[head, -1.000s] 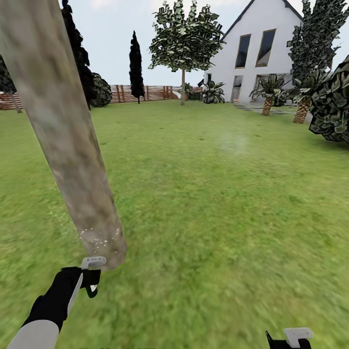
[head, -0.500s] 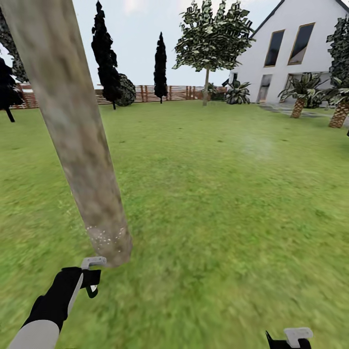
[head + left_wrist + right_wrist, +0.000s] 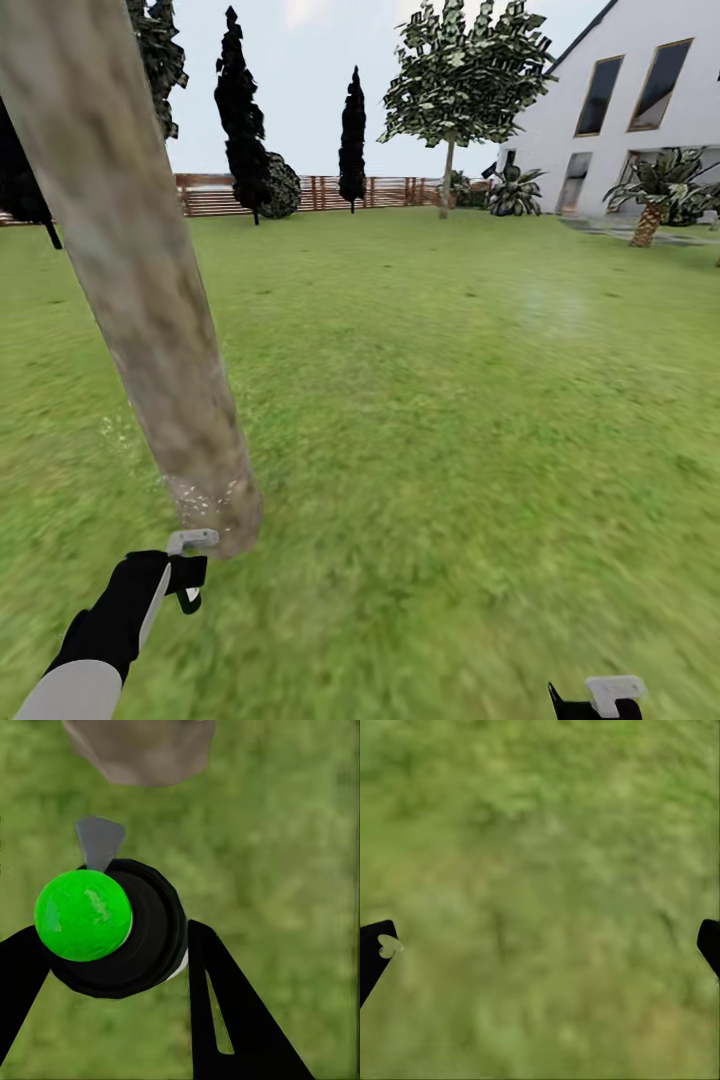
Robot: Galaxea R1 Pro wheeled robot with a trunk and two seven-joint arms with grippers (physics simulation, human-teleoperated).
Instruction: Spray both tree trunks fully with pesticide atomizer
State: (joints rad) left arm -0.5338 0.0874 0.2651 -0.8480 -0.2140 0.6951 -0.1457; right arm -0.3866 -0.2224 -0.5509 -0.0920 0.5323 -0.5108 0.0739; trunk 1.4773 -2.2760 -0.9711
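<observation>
A thick grey-beige tree trunk [image 3: 150,300] leans across the left of the head view, with tiny white specks of pesticide [image 3: 205,492] dusting its base. My left gripper [image 3: 185,580] hangs just in front of that base, low over the lawn. In the left wrist view this gripper [image 3: 112,967] is shut on the pesticide atomizer [image 3: 112,926], a black body with a bright green round top and a grey nozzle pointing at the trunk base [image 3: 139,746]. A second tree [image 3: 447,180] stands far off near the house. My right gripper [image 3: 600,700] is open over bare grass [image 3: 544,832].
Green lawn [image 3: 450,400] stretches ahead to a brown slat fence [image 3: 300,193]. Dark columnar trees [image 3: 240,110] stand by the fence. A white house [image 3: 640,100] and a low palm-like plant [image 3: 650,190] are at the far right.
The whole head view has swung left, so the far tree and the house sit further right in the picture. Both grippers keep their places and the left one stays shut on the atomizer.
</observation>
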